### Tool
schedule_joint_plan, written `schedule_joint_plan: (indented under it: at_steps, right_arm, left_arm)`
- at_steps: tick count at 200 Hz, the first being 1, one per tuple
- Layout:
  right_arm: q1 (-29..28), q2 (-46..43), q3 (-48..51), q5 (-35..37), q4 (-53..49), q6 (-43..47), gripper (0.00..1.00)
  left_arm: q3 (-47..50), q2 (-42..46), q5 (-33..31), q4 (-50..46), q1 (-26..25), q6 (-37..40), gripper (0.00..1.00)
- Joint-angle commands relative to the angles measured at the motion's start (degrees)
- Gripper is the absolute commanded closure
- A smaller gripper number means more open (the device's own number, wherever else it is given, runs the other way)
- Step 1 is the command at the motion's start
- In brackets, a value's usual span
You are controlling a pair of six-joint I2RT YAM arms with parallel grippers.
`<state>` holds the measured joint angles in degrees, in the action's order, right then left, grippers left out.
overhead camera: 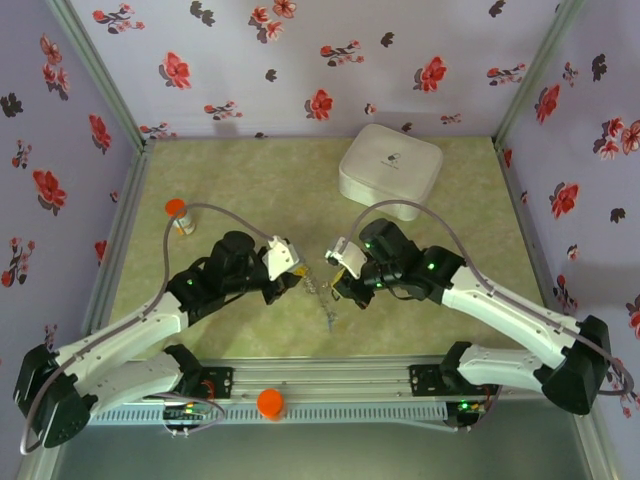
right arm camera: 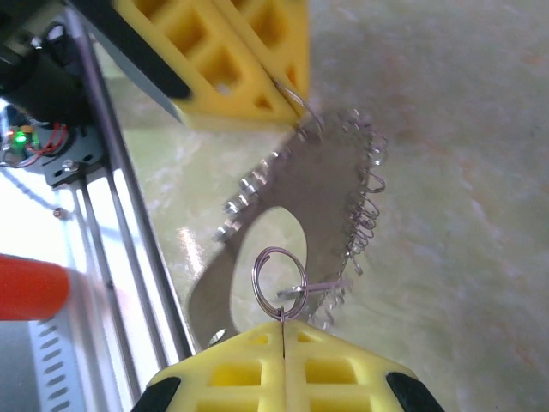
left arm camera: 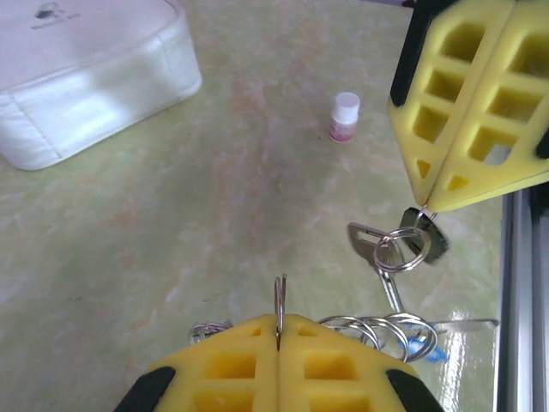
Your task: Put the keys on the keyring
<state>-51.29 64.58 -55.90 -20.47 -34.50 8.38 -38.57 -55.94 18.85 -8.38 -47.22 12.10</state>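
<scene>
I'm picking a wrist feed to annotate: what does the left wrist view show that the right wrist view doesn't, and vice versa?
Left wrist view: the white box and a small white vial on the table. Right wrist view: an orange object and a green light beyond the rail. Shared: the keyring's wire loops, plus the left claw and right claw, both yellow and shut, each pinching a small wire ring.

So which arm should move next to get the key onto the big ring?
Right, I think. The right gripper is shut on a small ring with a key on it, so it can carry the key over. The left gripper is shut on the keyring, holding it steady.
</scene>
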Motion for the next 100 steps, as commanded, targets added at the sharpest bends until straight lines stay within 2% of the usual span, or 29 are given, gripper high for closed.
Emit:
schedule_joint_plan:
  at_steps: [1, 46, 100]
  right_arm:
    - [-0.43, 0.78, -3.70, -4.14, -1.31, 3.92, 1.00]
    - [-1.30, 3.15, -4.51, -1.67, 2.22, 4.61, 1.00]
    - [-1.28, 6.13, -6.56, -2.61, 0.22, 6.72, 1.00]
  left_arm:
    - [-2.25, -0.24, 2.04, 0.71, -1.01, 3.30, 1.00]
    - [-1.36, -0.10, 3.18, 1.79, -2.42, 6.27, 1.00]
    - [0.02, 0.44, 3.21, 3.14, -3.29, 9.47, 1.00]
